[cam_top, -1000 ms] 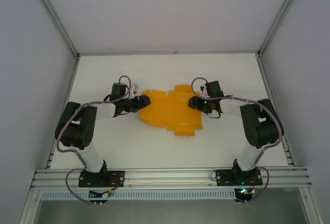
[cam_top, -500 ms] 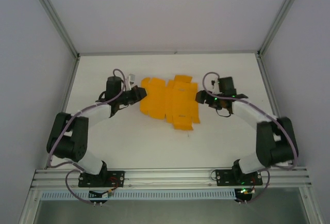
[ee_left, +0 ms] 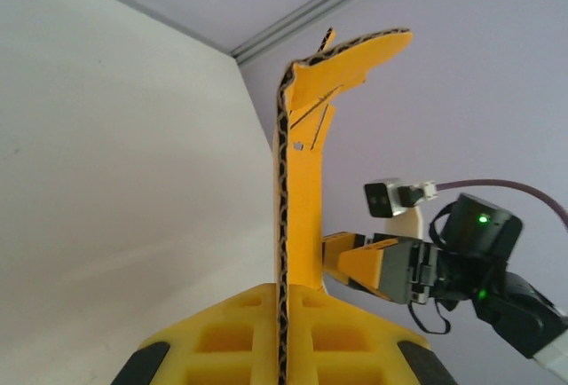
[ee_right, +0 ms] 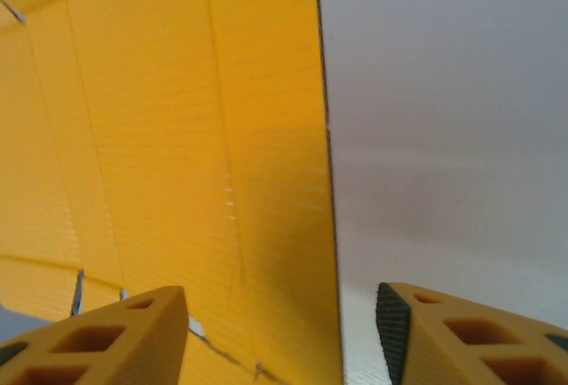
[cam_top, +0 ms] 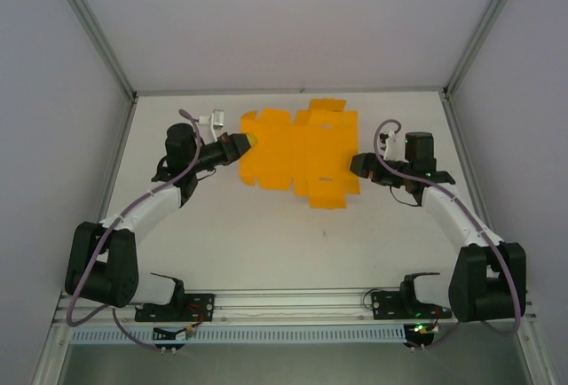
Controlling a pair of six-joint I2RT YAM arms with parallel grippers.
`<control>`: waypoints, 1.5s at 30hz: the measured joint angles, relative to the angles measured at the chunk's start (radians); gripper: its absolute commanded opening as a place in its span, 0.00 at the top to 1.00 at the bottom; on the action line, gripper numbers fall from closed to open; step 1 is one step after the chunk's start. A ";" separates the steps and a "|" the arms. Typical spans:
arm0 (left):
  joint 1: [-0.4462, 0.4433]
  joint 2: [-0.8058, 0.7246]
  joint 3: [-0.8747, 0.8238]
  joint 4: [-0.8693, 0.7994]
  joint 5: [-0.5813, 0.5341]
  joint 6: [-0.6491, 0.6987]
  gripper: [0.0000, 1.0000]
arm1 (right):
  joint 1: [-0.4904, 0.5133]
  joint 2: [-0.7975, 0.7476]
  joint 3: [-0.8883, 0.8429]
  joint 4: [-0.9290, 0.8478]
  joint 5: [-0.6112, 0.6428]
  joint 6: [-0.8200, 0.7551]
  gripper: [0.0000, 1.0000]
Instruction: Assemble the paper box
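The paper box (cam_top: 297, 150) is a flat orange-yellow die-cut sheet with flaps, lifted off the table toward the back. My left gripper (cam_top: 241, 143) is shut on its left edge. In the left wrist view the sheet (ee_left: 286, 181) stands edge-on out of the closed left gripper (ee_left: 286, 332). My right gripper (cam_top: 357, 165) is at the sheet's right edge, open. In the right wrist view the sheet (ee_right: 177, 137) spans the left half. Its straight edge lies between the spread fingers (ee_right: 115, 341) of the right gripper (ee_right: 282, 314), touching neither pad.
The white table (cam_top: 266, 234) runs back to a wall seam (cam_top: 293, 92), with aluminium frame rails (cam_top: 93, 39) on both sides. Both arms reach far out from their bases (cam_top: 173, 301) at the near edge.
The left gripper closed on the sheet's left edge. Both arms stretched toward the back and the sheet rose and moved back with them. The right gripper shifted right to the sheet's right edge.
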 measured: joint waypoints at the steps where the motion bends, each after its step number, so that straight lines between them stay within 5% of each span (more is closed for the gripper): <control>1: 0.000 -0.009 0.000 0.000 0.002 0.000 1.00 | 0.000 0.010 0.000 0.011 -0.030 -0.001 0.62; 8: 0.001 -0.036 -0.005 -0.014 -0.013 0.008 1.00 | 0.000 0.010 -0.001 0.064 -0.147 -0.005 1.00; 10: 0.001 -0.036 -0.005 -0.045 -0.030 0.026 0.74 | -0.001 -0.005 -0.001 0.048 -0.137 -0.027 1.00; 13: 0.001 -0.038 -0.006 -0.121 -0.074 0.065 0.01 | 0.002 -0.012 0.023 -0.029 -0.077 -0.083 1.00; 19: 0.001 -0.073 -0.009 -0.377 -0.243 0.170 0.00 | 0.111 0.078 0.145 -0.209 0.182 -0.257 1.00; 26: 0.001 -0.097 0.005 -0.584 -0.352 0.234 0.00 | 0.336 0.327 0.273 -0.230 0.651 -0.495 1.00; 32: -0.002 -0.021 0.131 -0.630 -0.316 0.226 0.00 | 0.494 0.362 0.181 0.075 1.012 -0.804 1.00; 39: -0.021 0.169 0.369 -0.657 -0.250 0.224 0.00 | 0.594 0.366 0.024 0.494 1.131 -1.146 1.00; 45: -0.047 0.254 0.455 -0.778 -0.331 0.293 0.04 | 0.621 0.392 -0.022 0.725 1.162 -1.307 1.00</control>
